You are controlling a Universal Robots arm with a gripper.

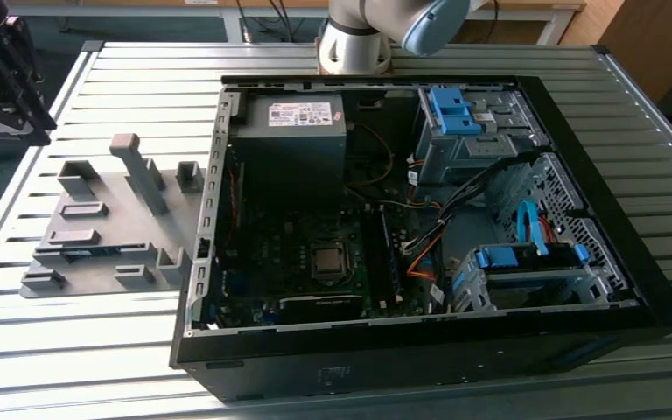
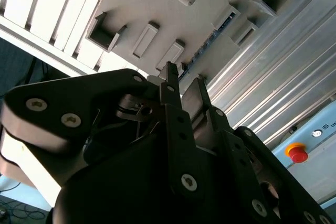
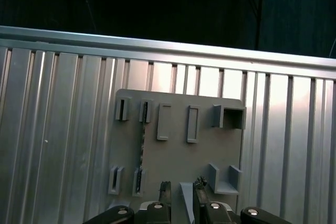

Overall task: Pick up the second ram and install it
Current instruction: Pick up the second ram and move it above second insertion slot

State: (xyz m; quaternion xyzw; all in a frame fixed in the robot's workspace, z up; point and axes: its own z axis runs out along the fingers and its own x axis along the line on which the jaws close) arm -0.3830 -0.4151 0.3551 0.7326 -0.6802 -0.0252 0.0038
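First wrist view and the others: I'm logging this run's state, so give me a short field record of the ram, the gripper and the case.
second ram: on edge in slots of the grey fixture plate, not gripped
gripper: open, empty, hovering over the plate, apart from the stick
computer case: side open, on the slatted table, at the exterior view's right of the plate
task state: ram not yet picked up

An open black computer case sits on the slatted metal surface. Just beside it, on the exterior view's left, lies a grey fixture plate with upright blocks.
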